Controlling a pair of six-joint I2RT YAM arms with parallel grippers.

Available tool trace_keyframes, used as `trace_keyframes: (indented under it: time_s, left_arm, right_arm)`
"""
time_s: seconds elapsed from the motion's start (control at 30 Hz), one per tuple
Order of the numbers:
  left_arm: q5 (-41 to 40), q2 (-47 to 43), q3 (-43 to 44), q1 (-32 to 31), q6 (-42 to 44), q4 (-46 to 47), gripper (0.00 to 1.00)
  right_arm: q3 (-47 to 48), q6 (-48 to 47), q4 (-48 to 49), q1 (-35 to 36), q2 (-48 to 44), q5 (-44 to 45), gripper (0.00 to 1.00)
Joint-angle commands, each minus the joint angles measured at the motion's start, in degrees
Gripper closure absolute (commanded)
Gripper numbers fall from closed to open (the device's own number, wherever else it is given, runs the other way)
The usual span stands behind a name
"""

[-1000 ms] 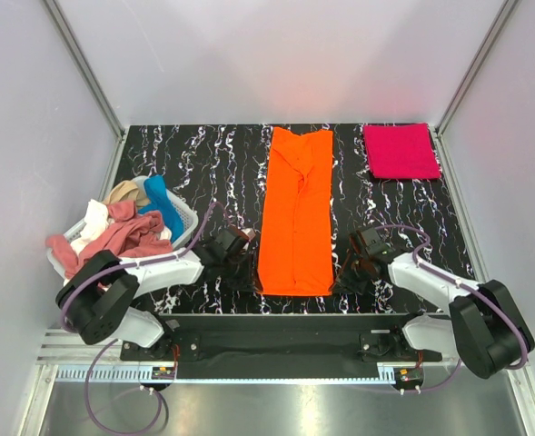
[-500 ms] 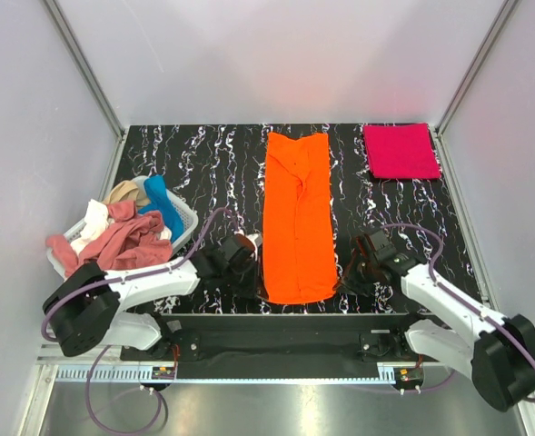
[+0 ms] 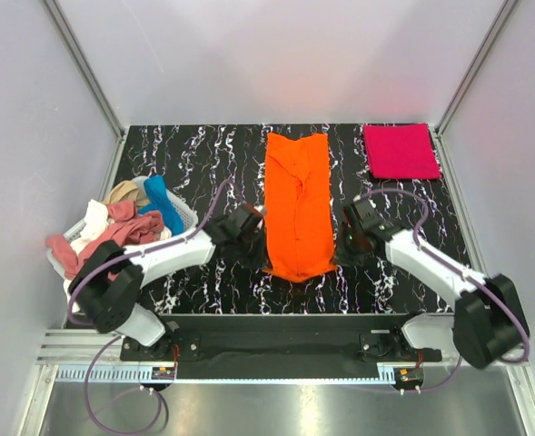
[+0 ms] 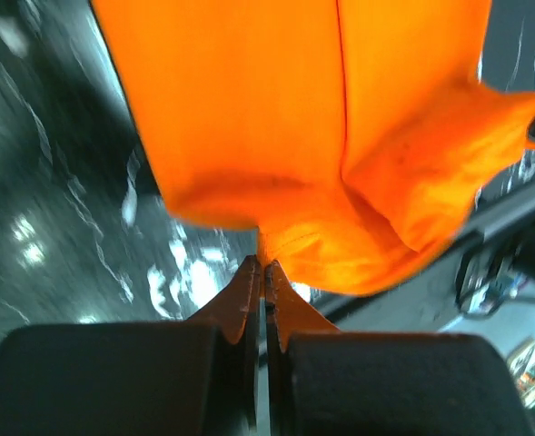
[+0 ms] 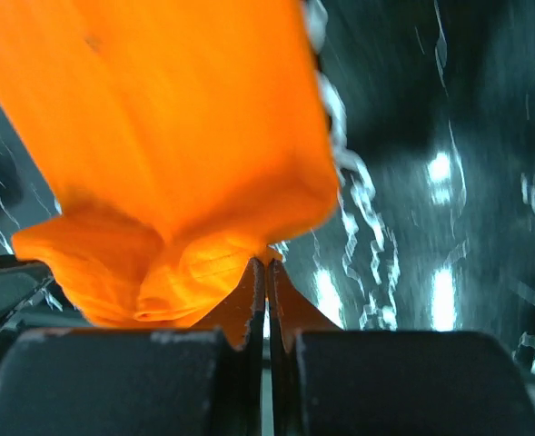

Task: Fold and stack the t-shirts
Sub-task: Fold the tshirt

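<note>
two pincers pinch orange t-shirt; hem bunched, blurred

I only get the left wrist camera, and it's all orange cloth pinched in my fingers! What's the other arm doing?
Observer: The right gripper is shut on the orange t-shirt's other near corner.
Operator: Is any shirt finished?
Observer: A crimson-pink t-shirt lies folded at the table's far right corner.
Operator: Where are the rest?
Observer: The other t-shirts are heaped in a white basket on the left side.
</note>
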Motion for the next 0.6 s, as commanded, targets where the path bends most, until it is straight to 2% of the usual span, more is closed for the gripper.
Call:
trace_keyframes:
  time_s: [0.0,0.3,0.4,0.57]
  left_arm:
    - [0.99,4.95,7.46,3.12,4.92,-0.88,1.0]
    - [1.08,19.28,24.51,9.19,10.2,-4.75,1.0]
    - [0.91,22.45,29.7,11.3,10.82,-6.68,1.0]
    - [0.81,26.66,36.45,14.38,12.05,-7.65,1.0]
  right_arm:
    - [7.95,-7.95,3.24,0.27,7.23,3.75,1.0]
    - [22.99,-16.48,3.25,-3.68,26.04,5.16,1.0]
    - [30.1,-18.5,2.72,-5.09,30.18,4.36,1.0]
    - [36.53,-20.44,0.79,-7.28,33.45,2.34,1.0]
